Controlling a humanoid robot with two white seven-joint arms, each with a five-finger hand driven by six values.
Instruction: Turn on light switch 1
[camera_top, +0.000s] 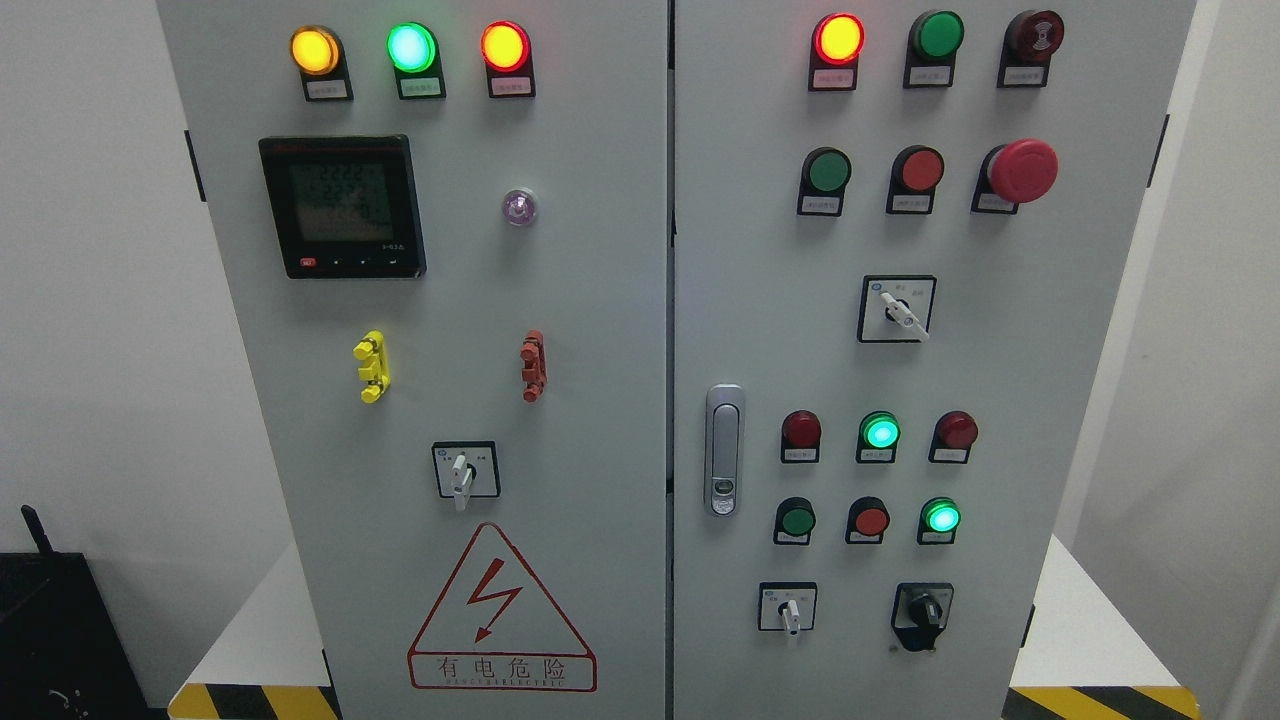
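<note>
Light switch 1 cannot be singled out: the small labels under the controls are too blurred to read. The grey cabinet (600, 300) fills the view as two doors, its top and bottom cut off. The left door carries one dark meter display (342, 207), one red-outlined lightning warning triangle (500, 612), three lit lamps at the top (amber, green, red), one white rotary switch (461, 476), one yellow clip (371, 366), one red clip (533, 366) and one small clear lens (519, 207). The right door carries one red mushroom button (1022, 170), one silver door handle (724, 449), three more rotary switches, one of them black (922, 610), and eleven round lamps or buttons in four rows. A black box (50, 640) sits at lower left, partly cut off. Neither hand is in view, so the state of the fingers cannot be told.
</note>
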